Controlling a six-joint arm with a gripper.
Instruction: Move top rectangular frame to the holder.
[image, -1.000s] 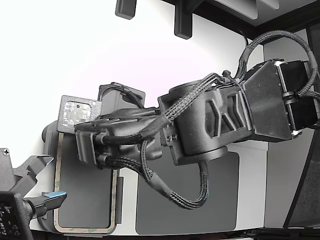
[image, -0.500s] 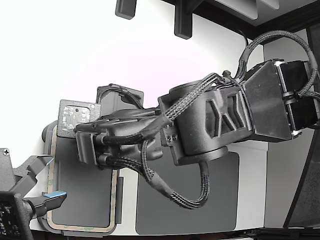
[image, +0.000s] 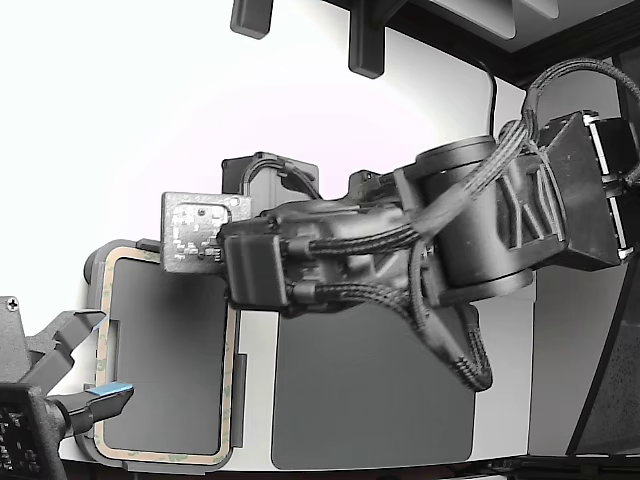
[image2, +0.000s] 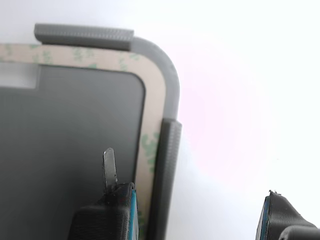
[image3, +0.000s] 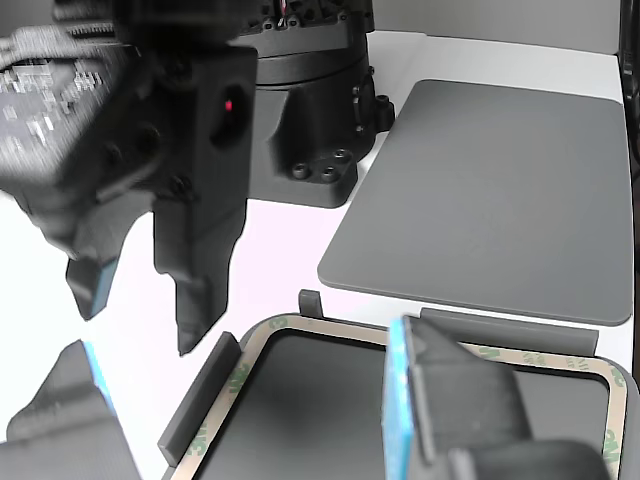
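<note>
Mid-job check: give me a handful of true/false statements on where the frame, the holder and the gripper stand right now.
1. The top rectangular frame lies inside the holder. True.
2. The gripper is clamped on the frame. False: its jaws are apart and hold nothing.
3. The frame lies on the dark grey mat. False: the mat is a separate sheet at the exterior view's right of the holder.
4. A raised edge tab borders the frame's corner. True.
5. The frame's centre is open. True.

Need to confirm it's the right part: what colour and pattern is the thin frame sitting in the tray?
Tan with green mottled patches, clearest in the wrist view: frame.
</note>
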